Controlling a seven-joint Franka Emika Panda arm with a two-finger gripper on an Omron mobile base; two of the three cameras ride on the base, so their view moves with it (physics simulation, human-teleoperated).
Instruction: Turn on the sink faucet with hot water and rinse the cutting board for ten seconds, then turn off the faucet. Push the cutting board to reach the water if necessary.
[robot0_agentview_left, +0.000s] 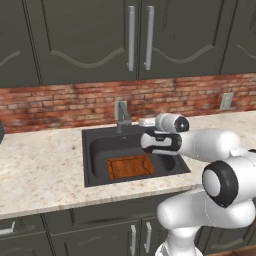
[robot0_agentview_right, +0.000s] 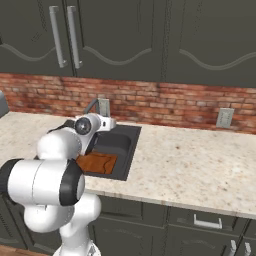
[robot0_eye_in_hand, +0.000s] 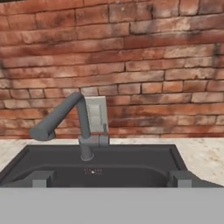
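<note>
Brick backsplash (robot0_agentview_left: 60, 102), dark cabinets (robot0_agentview_left: 75, 40), wall outlet (robot0_agentview_left: 226, 101), speckled counter (robot0_agentview_left: 40, 170)

Bench (robot0_agentview_left: 45, 170): speckled beige stone, running along the red brick wall (robot0_agentview_left: 60, 102).
Sink (robot0_agentview_left: 95, 165): dark square basin recessed into the bench.
Sink faucet (robot0_agentview_left: 121, 116): grey, mounted at the sink's rear rim.
Cutting board (robot0_agentview_left: 131, 166): reddish-brown, lying flat on the basin floor, toward the front.
</note>
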